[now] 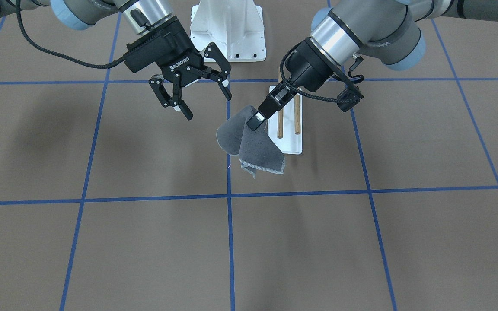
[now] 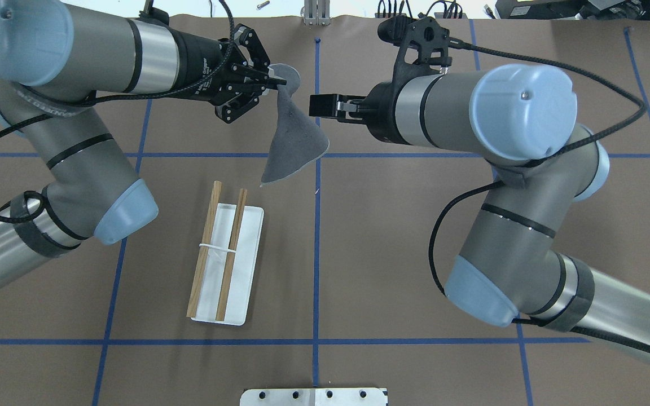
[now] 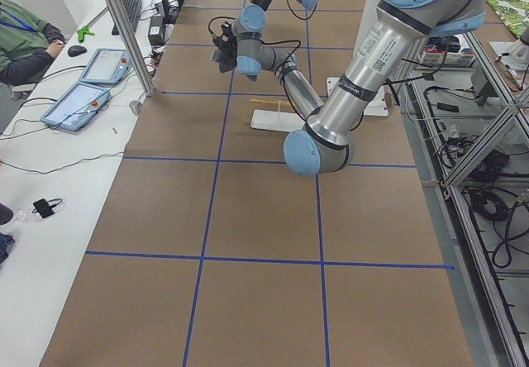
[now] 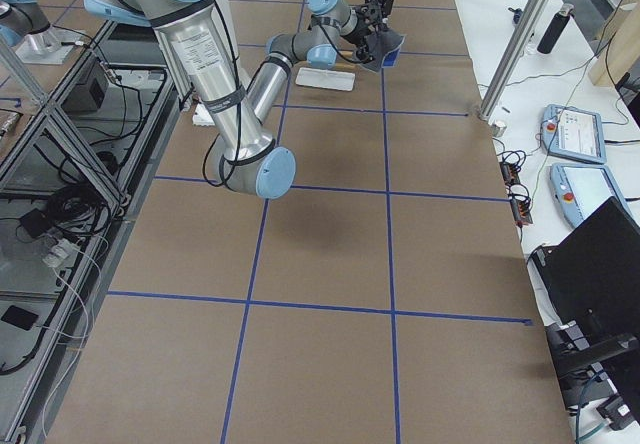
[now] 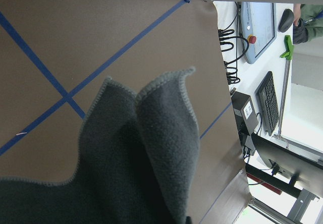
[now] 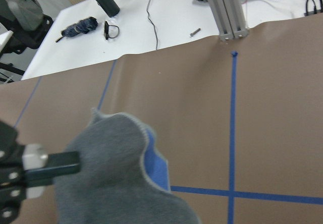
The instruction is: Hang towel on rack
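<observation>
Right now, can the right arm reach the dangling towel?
Probably yes. The right gripper is open and close beside the towel, with nothing between them. The towel dangles in the air from the left gripper, shut on its top, so its side looks free to grab.

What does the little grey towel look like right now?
The towel is a small, soft, fuzzy-looking dark grey cloth with a light grey stitched edge and a blue underside peeking out in the right wrist view. It hangs in the air, bunched into loose folds, pinched at its top by the left gripper alone. It is not on the rack yet; overhead, the two are apart.
</observation>
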